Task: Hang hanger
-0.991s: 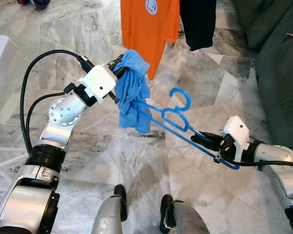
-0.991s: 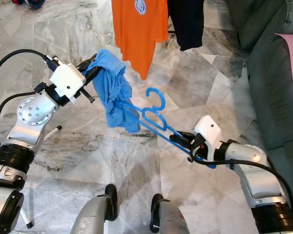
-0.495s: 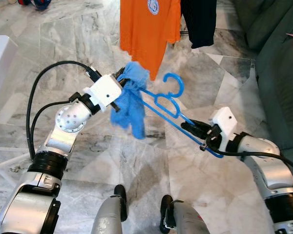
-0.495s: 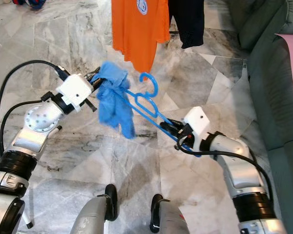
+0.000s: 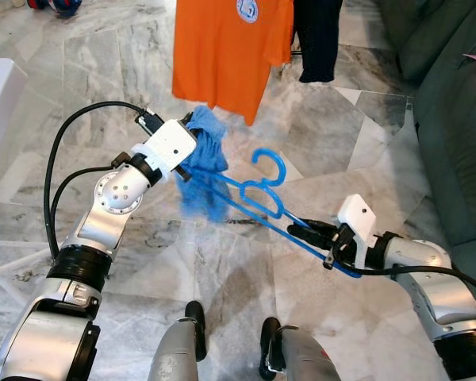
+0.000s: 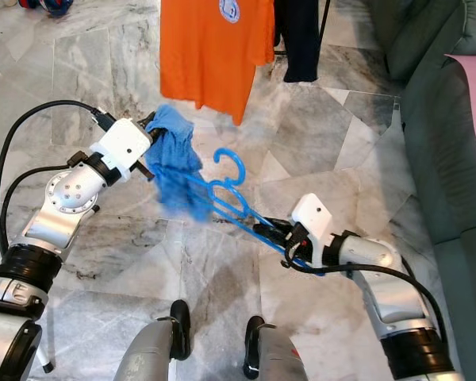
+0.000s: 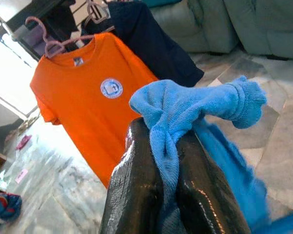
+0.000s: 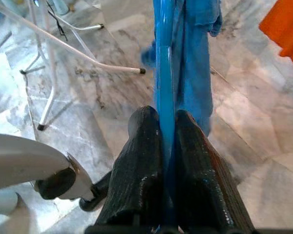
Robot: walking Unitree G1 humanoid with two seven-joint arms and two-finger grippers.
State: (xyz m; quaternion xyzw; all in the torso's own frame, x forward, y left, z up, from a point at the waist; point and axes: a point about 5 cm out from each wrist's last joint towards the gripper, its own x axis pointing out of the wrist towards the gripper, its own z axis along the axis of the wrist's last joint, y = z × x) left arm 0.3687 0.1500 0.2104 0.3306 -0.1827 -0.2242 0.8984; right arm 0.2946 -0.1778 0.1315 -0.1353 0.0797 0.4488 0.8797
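My right jaws [image 5: 316, 232] are clamped on the sloping upper arm of the hanger [image 5: 263, 190], at the end nearest me; I judge that grip is there to steady the frame while the cloth is worked along it, and it leaves the hook free, pointing up and away from me; the hanger is held in the air over the floor [image 5: 238, 286], slanting up from my right jaws toward my left.

My left jaws [image 7: 172, 146] are pinched tight on a fold of the cloth [image 5: 202, 155] at the hanger's far end; the cloth bunches at the jaws and trails down past the bar; I cannot tell how far it is actually threaded on, so I judge the dressing of the hanger not quite settled, and the hanging itself not yet done.

Beyond the hanger hang an orange shirt [image 5: 222, 48] and, beside it, a dark garment [image 5: 317, 40], each on its own hanger; that is presumably where mine must go. Off to the hanger's right stands a grey sofa [image 5: 452, 103]; the shirt's hem hangs close past the cloth, and I judge it the likeliest thing to snag the hook.
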